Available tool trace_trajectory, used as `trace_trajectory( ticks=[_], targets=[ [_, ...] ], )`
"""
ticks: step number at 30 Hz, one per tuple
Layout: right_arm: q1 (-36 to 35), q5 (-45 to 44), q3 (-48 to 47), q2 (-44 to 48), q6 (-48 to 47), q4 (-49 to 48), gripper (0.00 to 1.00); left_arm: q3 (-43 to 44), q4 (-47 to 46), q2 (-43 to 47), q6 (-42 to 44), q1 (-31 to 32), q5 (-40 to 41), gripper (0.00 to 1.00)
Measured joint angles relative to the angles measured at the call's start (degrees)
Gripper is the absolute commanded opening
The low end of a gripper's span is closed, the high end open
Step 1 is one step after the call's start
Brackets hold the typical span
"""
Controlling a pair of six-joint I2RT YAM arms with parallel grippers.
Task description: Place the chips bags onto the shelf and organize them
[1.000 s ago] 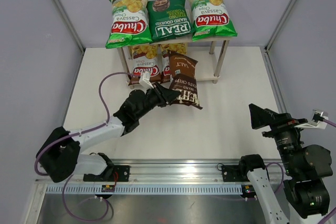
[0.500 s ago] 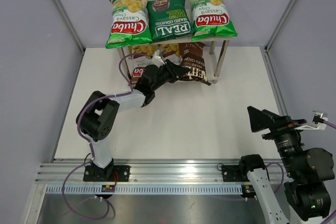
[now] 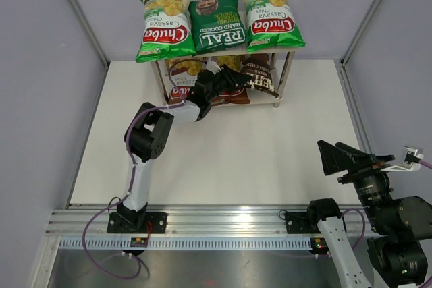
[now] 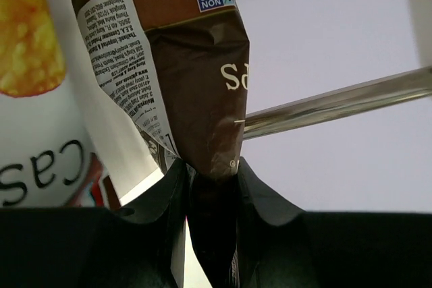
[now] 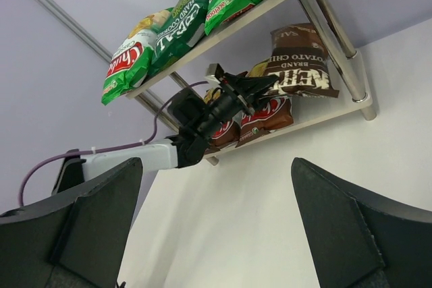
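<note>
- Where the fingers (image 4: pixel 164 197) of the left gripper (image 4: pixel 213 187) close in, they are narrow and clamped on the crimped end seam of the Kettle bag (image 4: pixel 196 65). One finger is on each face of the seam.
- The bag rises out of the pinch, and a white-panelled Chuba bag (image 4: pixel 37 126) stands just beside it on one flank.
- A shiny metal leg (image 4: pixel 337 102) of the shelf crosses behind the held bag.
- From above, the Kettle bag sits inside the lower tier of the shelf (image 3: pixel 284 79), at the tier's right end and just beside the right front leg.
- Whether the bag's underside touches the lower board cannot be confirmed.
- Two brown Chuba bags (image 3: pixel 181 75) (image 3: pixel 233 96) fill the left and middle of the lower tier, next to the gripper.
- On the top board lie a light-green Chuba bag (image 3: pixel 164 28), the REAL bag (image 3: pixel 216 21) and a second light-green Chuba bag (image 3: pixel 271 18), side by side.
- The shelf stands at the middle of the far edge of the white worktop (image 3: pixel 223 160).
- The right gripper (image 3: pixel 335 156) hangs near the near right corner, well apart from the shelf. Its fingers (image 5: pixel 101 220) are spread wide with nothing between them.
</note>
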State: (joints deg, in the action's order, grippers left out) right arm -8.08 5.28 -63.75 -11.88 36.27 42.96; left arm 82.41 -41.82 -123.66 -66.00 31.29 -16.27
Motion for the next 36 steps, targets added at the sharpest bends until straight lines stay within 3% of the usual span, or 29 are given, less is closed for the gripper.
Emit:
trace_trajectory(
  ticks=[9, 12, 13, 14, 15, 17, 21, 30, 36],
  targets=[
    [0.0, 0.46, 0.02, 0.85, 0.39, -0.2, 1.0, 1.79, -1.16, -5.86, -4.68, 0.22, -4.85, 0.21],
    [0.0, 0.59, 0.22, 1.11, 0.92, -0.28, 0.99, 1.42, -1.81, -5.86, -5.62, 0.22, -5.64, 0.35],
    [0.0, 0.83, 0.35, 1.2, 1.07, -0.28, 1.0, 1.42, -1.64, -5.86, -5.66, 0.22, -5.77, 0.35],
    [0.0, 0.96, 0.44, 1.29, 1.14, -0.26, 1.0, 1.42, -1.09, -5.84, -5.62, 0.22, -5.92, 0.45],
    [0.0, 1.22, 0.46, 1.33, 1.22, -0.24, 0.99, 1.42, -0.59, -5.81, -5.22, 0.22, -6.12, 0.48],
    [0.0, 1.44, 0.46, 1.42, 1.27, -0.26, 1.0, 1.42, 2.19, -5.09, -4.24, 0.37, -6.27, 0.59],
    [0.0, 1.46, 0.46, 1.51, 1.27, -0.24, 1.0, 1.79, 10.82, -1.6, 0.35, 1.01, -5.31, 0.72],
    [-0.02, 1.6, 0.92, 1.81, 1.31, -0.24, 0.99, 8.41, 30.95, 2.43, 12.24, 2.56, 0.92, 0.77],
    [0.0, 1.88, 1.2, 2.12, 1.31, -0.24, 0.99, 13.79, 41.05, 2.43, 19.71, 3.39, 7.52, 0.72]
  ],
)
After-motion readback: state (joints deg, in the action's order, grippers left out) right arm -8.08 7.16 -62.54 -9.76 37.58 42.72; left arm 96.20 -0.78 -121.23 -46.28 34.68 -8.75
